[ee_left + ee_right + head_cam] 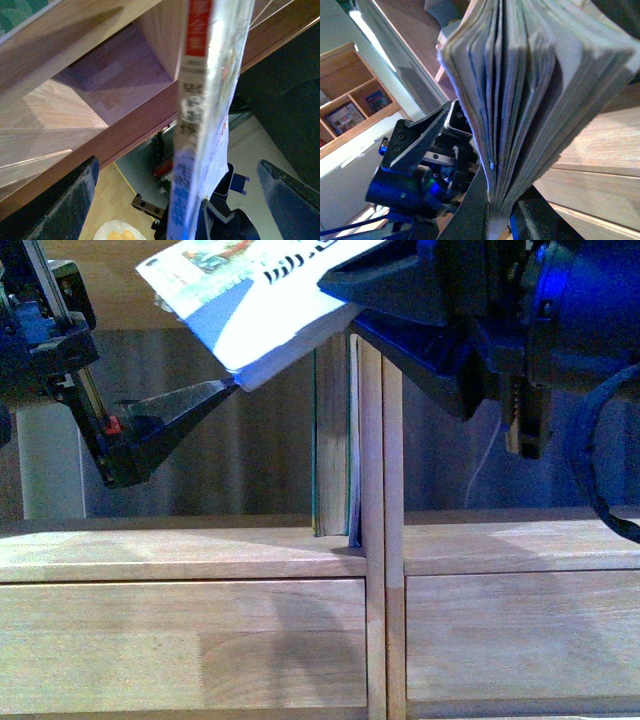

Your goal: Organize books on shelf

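Thin white softcover with black lettering and red-marked spine [262,302] is held tilted, high over the left compartment floor of the light-wood bookcase [180,630]. Right hand [501,220] is clamped on it. Left hand [177,170] is spread wide astride the spine, not gripping. Step: closing the left hand in on the held book. Next probably needs uprighting it, then lowering beside the upright thick teal book [330,440].

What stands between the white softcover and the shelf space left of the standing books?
Only the open left gripper, at the lower corner of the white softcover; nothing else visible blocks the space beside the teal book.
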`<action>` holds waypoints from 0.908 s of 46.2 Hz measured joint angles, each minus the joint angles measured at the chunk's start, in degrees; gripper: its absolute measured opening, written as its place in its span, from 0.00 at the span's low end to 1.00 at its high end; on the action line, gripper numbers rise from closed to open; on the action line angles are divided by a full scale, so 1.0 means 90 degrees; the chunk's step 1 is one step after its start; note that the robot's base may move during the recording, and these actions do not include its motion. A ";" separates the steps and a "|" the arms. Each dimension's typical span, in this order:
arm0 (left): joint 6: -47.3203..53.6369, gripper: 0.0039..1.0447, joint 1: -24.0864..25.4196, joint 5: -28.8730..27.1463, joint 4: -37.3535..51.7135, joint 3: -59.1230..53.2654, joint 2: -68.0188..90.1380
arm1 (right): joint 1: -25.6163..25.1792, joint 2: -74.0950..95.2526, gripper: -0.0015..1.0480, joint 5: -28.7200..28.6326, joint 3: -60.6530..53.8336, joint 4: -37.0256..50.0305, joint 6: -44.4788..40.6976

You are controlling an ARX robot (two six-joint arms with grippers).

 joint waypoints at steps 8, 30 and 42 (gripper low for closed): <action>0.0097 0.93 -0.0049 -0.0012 0.0146 -0.0131 -0.0066 | 0.0296 -0.0090 0.07 -0.0015 -0.0019 -0.0126 0.0204; 0.0231 0.57 0.0148 0.0282 0.1302 -0.1598 -0.1336 | 0.0928 -0.0177 0.07 -0.0100 -0.0104 -0.0355 0.0826; 0.0165 0.23 0.0277 0.0408 0.1535 -0.1880 -0.1605 | 0.1239 -0.0328 0.36 -0.0296 -0.0364 -0.0306 0.1022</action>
